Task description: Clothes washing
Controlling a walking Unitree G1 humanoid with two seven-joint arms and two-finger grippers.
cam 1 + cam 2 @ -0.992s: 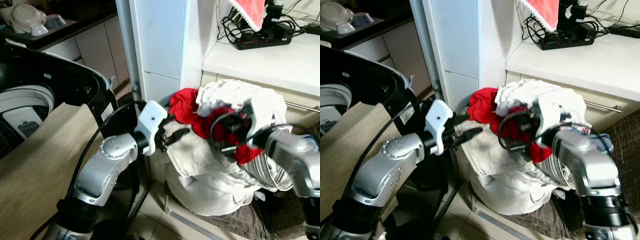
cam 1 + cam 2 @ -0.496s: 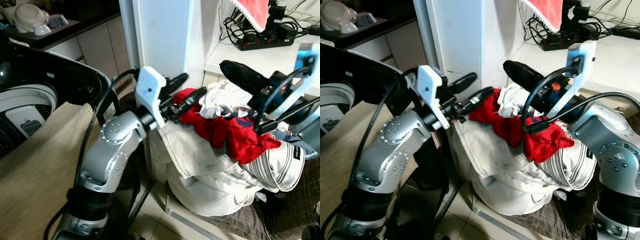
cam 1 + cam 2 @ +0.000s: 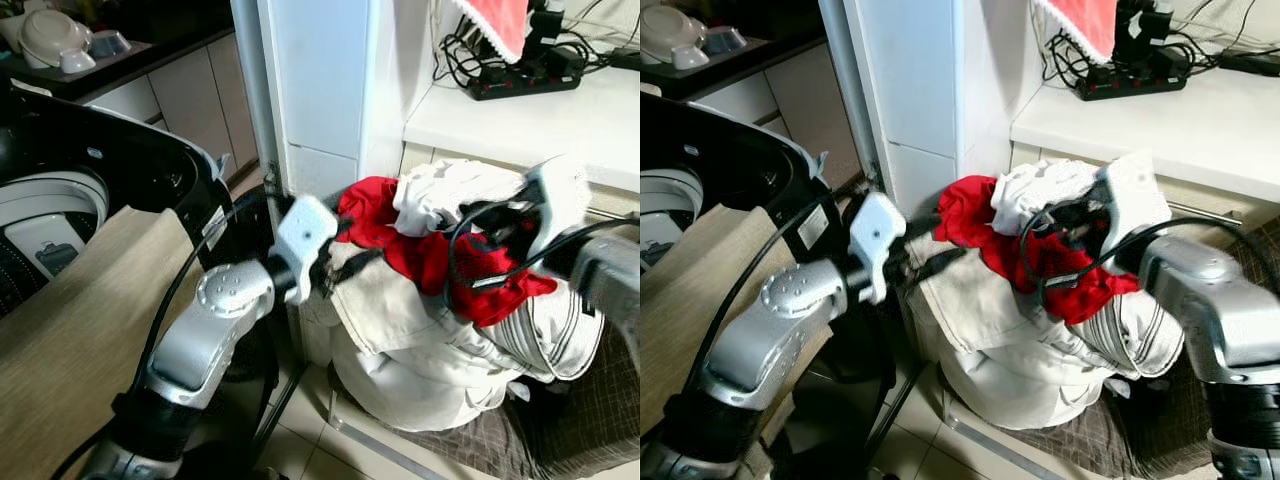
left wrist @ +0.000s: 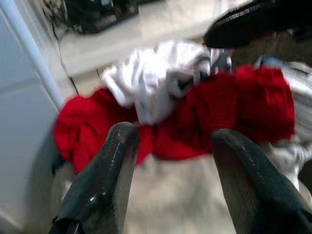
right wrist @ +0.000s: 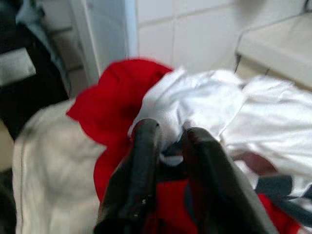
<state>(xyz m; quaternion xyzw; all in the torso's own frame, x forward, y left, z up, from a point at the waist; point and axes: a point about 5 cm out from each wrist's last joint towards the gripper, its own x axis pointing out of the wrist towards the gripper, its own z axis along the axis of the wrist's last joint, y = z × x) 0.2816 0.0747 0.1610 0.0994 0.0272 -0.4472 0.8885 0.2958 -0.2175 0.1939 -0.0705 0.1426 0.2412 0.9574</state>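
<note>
- Two big fixtures frame your work: the black top-loading washing machine with its lid raised [image 3: 110, 170] sits at about nine o'clock, and the white countertop carrying a black power strip [image 3: 540, 120] runs across one to two o'clock.
- Between them, at about four o'clock, stands the overstuffed cream fabric laundry bag [image 3: 420, 350] on a brown checked mat [image 3: 560, 440]. It is parked just beside the washer, presumably so each garment needs only a short swing across.
- A tan woven cloth [image 3: 70, 330] lies draped over the washer's near edge at seven o'clock.
- On top of the bag, near centre, lies the crumpled red garment [image 3: 430, 255], with the bunched white garment [image 3: 450, 190] touching it on the far side. These are your load.
- Your left gripper [image 4: 168, 146] hovers just at the bag's nine o'clock side. Its fingers are spread wide with nothing between them, lined up on the red garment as if ready to steady or take it.
- Your right gripper [image 5: 168, 146] is down on the pile from the three o'clock side. Its fingers are pinched close together on a fold of the white garment where it meets the red one.
- Judging from this, you are mid-pick. The next lift should be gentle, since the red cloth may drag along.
</note>
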